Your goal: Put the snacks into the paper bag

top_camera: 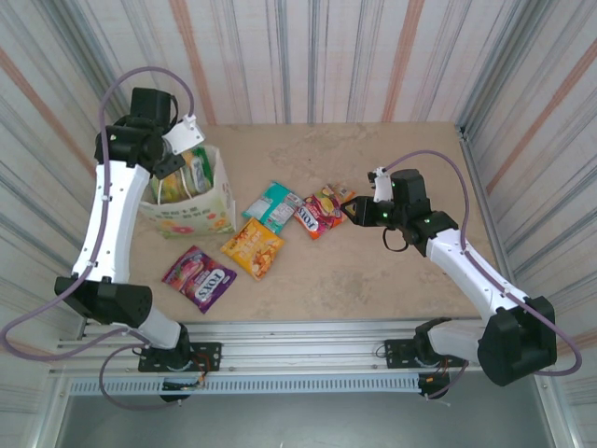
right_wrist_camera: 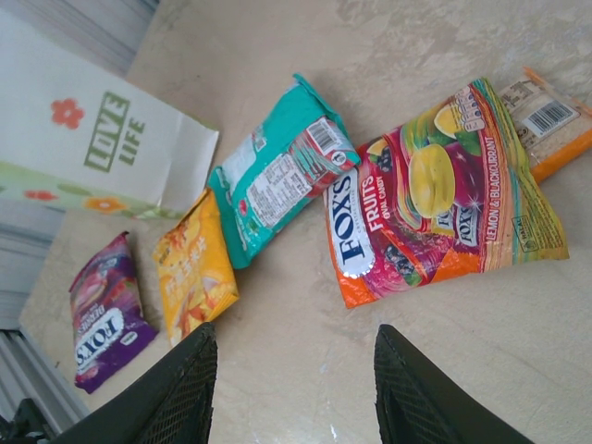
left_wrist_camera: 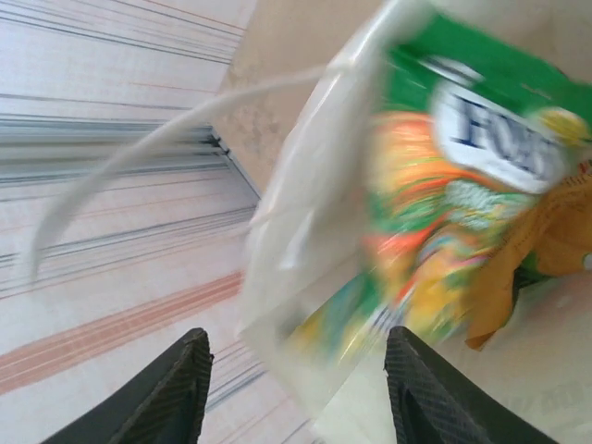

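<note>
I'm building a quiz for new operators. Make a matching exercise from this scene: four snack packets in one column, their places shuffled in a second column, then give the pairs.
Packets
1. green packet
2. purple packet
3. teal packet
4. orange packet

Places
A. between the yellow-orange packet and the red packet
B. touching the red packet, at the right end of the row
C. inside the paper bag
D. on the near side of the paper bag, at the left end of the row

Pairs: 1-C, 2-D, 3-A, 4-B
</note>
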Controlling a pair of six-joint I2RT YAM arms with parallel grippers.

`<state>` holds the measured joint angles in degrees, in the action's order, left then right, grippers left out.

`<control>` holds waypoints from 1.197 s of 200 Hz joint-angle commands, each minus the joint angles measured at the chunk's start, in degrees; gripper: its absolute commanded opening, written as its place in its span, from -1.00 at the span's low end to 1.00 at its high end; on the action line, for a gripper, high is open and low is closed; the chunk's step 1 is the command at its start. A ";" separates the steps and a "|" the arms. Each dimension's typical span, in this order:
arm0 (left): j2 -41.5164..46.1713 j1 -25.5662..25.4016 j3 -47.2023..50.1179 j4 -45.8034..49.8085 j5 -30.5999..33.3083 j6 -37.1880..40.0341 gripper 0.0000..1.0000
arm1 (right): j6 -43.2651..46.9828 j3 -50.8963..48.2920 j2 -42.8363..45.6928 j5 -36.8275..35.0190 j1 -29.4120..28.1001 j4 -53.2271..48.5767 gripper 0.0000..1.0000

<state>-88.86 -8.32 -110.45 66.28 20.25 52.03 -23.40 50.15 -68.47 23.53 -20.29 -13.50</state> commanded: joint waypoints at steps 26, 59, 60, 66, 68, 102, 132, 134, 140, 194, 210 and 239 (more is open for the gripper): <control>-0.91 -1.60 -6.20 1.44 2.11 -4.37 0.23 | 0.95 2.54 -1.73 -0.50 -0.49 -1.35 -0.04; -2.04 -3.90 -10.35 2.49 2.18 -10.55 0.33 | 0.29 3.93 -3.46 0.41 -0.55 -2.27 -0.03; -2.07 -3.99 -10.51 2.56 2.12 -10.86 0.33 | 0.24 3.96 -3.49 0.48 -0.54 -2.25 -0.03; -2.36 -4.51 -11.58 3.16 1.46 -12.35 0.34 | 0.14 4.28 -3.84 0.62 -0.56 -2.41 -0.03; -2.43 -4.69 -11.92 3.37 1.35 -12.93 0.35 | 0.05 4.37 -3.99 0.68 -0.61 -2.45 -0.03; -3.82 -7.64 -16.77 7.24 -3.28 -23.19 0.39 | -1.24 7.11 -6.63 1.94 -0.73 -4.83 -0.01; -3.96 -10.09 -16.40 9.63 -7.97 -35.31 0.35 | -2.64 10.59 -9.92 1.92 -0.90 -8.84 0.02; -3.96 -10.35 -16.31 9.63 -8.13 -36.27 0.34 | -2.69 10.87 -10.19 1.84 -0.91 -9.29 0.03; -3.98 -11.32 -16.11 9.66 -9.17 -38.61 0.29 | -2.77 11.85 -11.13 1.62 -0.83 -10.64 0.04; -1.80 -21.16 -6.46 -0.49 -19.04 -53.40 0.20 | -2.43 20.90 -21.19 -0.61 0.69 -22.32 0.13; -1.50 -23.26 -1.88 -5.10 -20.77 -55.28 0.16 | -0.46 22.65 -24.33 0.82 2.57 -23.07 0.15; -2.21 -27.01 4.29 -11.47 -24.98 -57.54 0.14 | 10.82 29.83 -31.89 8.60 7.33 -27.34 0.22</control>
<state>-91.83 -32.84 -109.89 62.17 1.02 -0.19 -22.33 73.71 -95.18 25.82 -16.47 -34.41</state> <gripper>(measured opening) 0.574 0.598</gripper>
